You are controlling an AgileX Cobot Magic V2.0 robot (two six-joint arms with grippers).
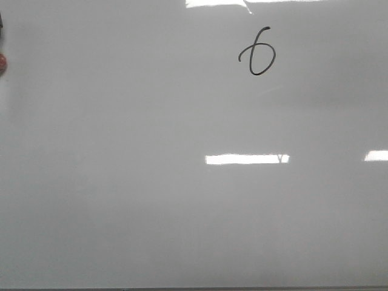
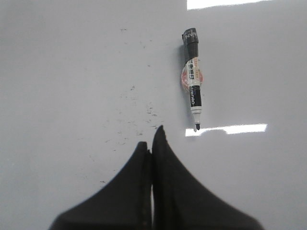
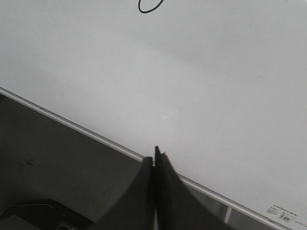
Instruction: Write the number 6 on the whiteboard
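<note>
A small black hand-drawn number 6 (image 1: 257, 53) stands on the glossy whiteboard (image 1: 151, 200), somewhat right of centre. Part of its loop shows in the right wrist view (image 3: 149, 7). A black-and-white marker (image 2: 192, 79) lies uncapped on the board (image 2: 72, 72) in the left wrist view, tip toward my left gripper (image 2: 153, 141), which is shut, empty and a short way from it. My right gripper (image 3: 154, 160) is shut and empty over the board's edge (image 3: 72, 123). Neither gripper shows in the front view.
A reddish round object (image 1: 2, 63) and a dark thing peek in at the board's left edge. A similar reddish round piece (image 2: 184, 78) sits by the marker. Dark table surface (image 3: 53, 158) lies beyond the board's edge, with a dark device (image 3: 43, 215). Small ink specks (image 2: 139, 112) dot the board.
</note>
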